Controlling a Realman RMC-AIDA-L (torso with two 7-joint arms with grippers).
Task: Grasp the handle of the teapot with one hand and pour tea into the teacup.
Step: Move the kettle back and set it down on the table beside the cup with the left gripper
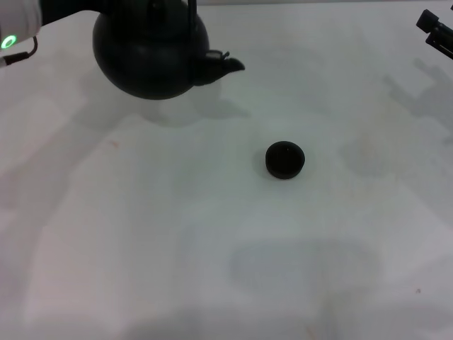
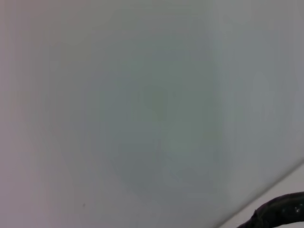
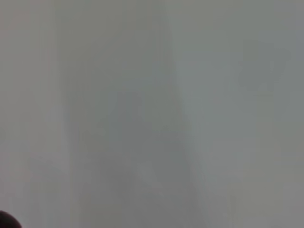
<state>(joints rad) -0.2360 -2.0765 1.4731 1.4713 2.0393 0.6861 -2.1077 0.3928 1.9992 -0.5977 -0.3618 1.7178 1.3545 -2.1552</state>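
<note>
The black teapot [image 1: 151,53] is at the far left of the head view, its spout [image 1: 228,66] pointing right toward the teacup. It appears to hang above the table, with its shadow cast below and to the right. Its thin handle [image 1: 192,8] rises out of the top of the picture; a rough dark piece of the handle [image 2: 280,213] also shows in the left wrist view. My left arm [image 1: 14,28] reaches in beside the pot, its gripper cut off by the edge. The small dark teacup [image 1: 284,159] stands alone mid-table. My right gripper [image 1: 435,32] sits at the far right.
A white table [image 1: 212,269] fills all three views. A small dark shape [image 3: 7,221] shows at one corner of the right wrist view; I cannot tell what it is.
</note>
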